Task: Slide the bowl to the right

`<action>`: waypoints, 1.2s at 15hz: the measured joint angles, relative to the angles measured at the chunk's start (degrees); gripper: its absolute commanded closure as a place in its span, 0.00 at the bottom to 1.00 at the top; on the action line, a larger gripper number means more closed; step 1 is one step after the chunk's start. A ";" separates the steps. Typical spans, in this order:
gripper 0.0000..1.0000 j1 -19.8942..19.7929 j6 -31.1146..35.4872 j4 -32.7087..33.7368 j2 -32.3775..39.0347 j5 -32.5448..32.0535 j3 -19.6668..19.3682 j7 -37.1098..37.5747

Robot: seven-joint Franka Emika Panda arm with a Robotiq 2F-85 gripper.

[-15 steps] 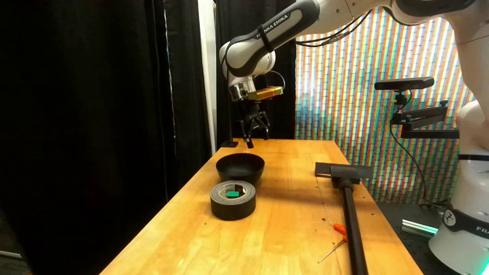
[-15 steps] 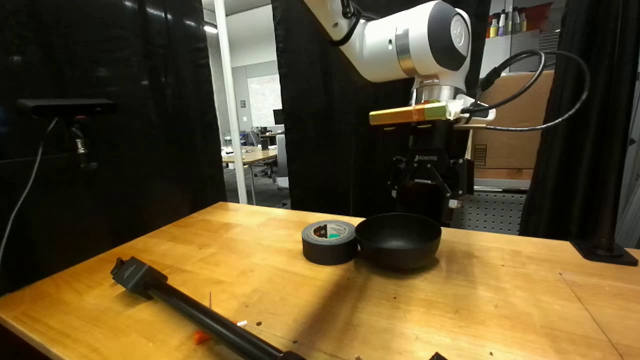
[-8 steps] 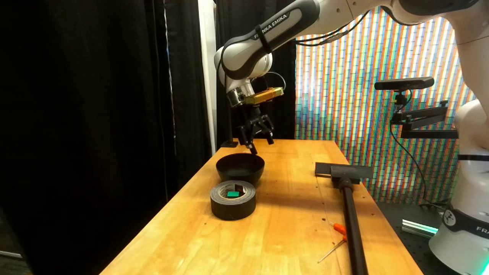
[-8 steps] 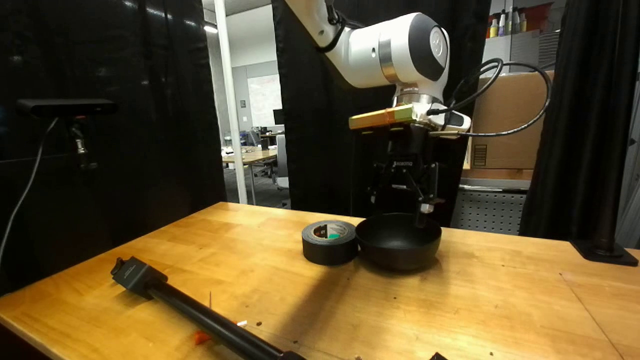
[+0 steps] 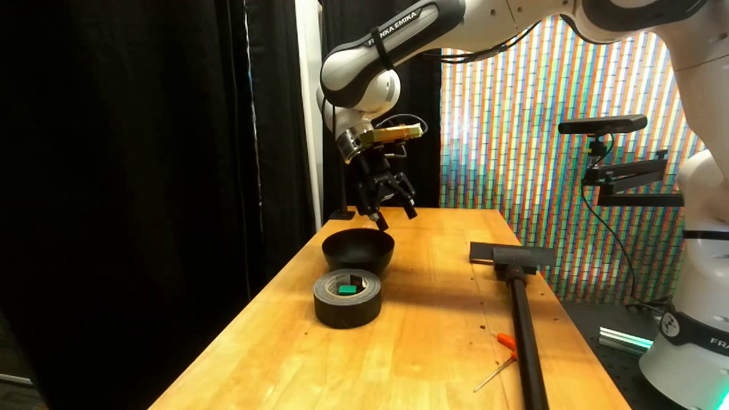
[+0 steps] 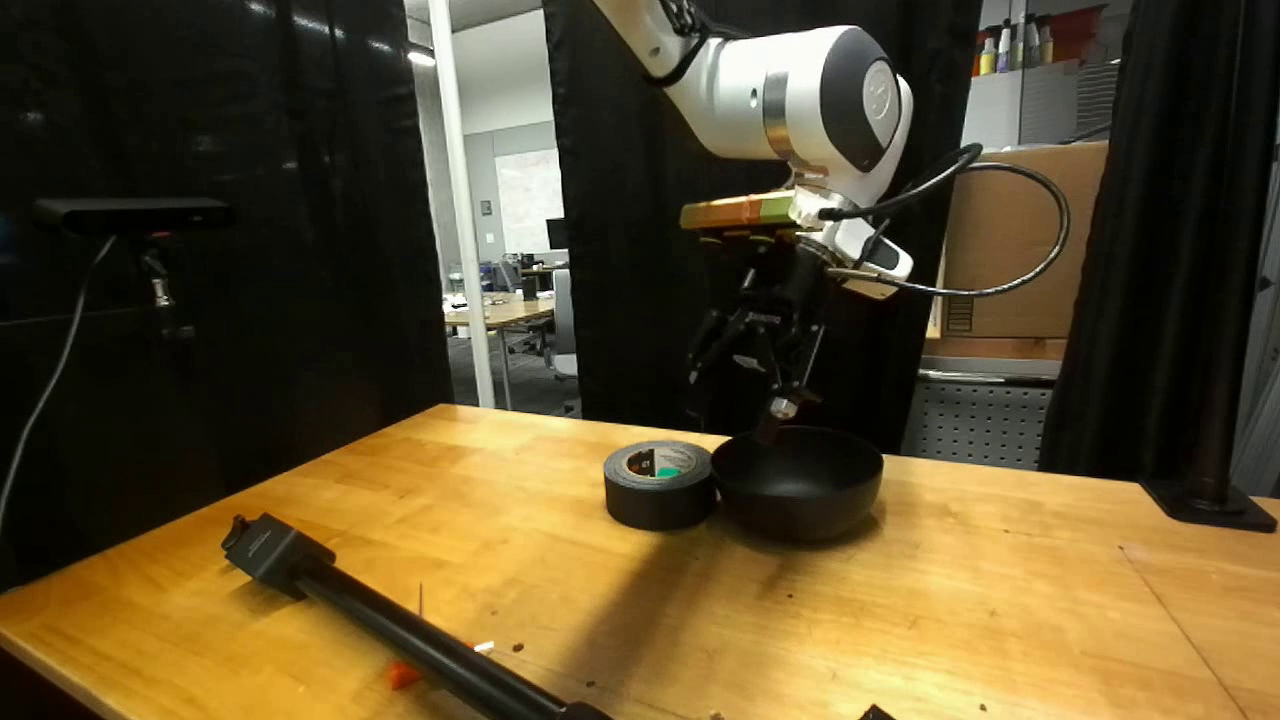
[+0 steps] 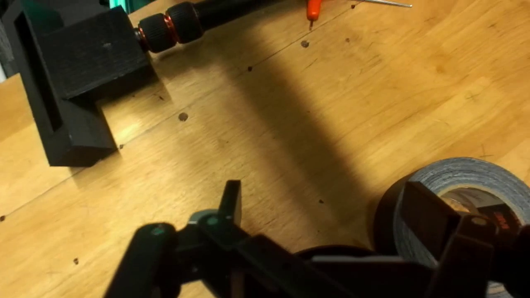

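Observation:
The black bowl (image 5: 358, 253) stands upright on the wooden table in both exterior views (image 6: 800, 495), touching or nearly touching the tape roll. Only a dark strip of its rim (image 7: 335, 249) shows at the bottom of the wrist view; the gripper hides the rest. My gripper (image 5: 397, 217) is open, empty and tilted, just above the bowl's far rim. In an exterior view (image 6: 733, 412) one finger overlaps the bowl's far rim; I cannot tell whether it touches. In the wrist view (image 7: 325, 192) the fingers stand wide apart, with table between them and the right one over the tape roll.
The tape roll (image 5: 347, 310) sits beside the bowl and shows in the wrist view (image 7: 468, 170). A black pole with a block head (image 5: 524, 330) lies along the table, with orange-handled tools (image 5: 506, 340) beside it. A black post base (image 6: 1208, 506) stands near the table's edge.
My gripper has shifted toward the tape-roll side and tilted. The bowl and the tape roll have not moved.

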 measured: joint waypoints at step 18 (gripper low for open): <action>0.00 -5.34 4.95 12.32 8.61 -1.64 -0.60 -6.29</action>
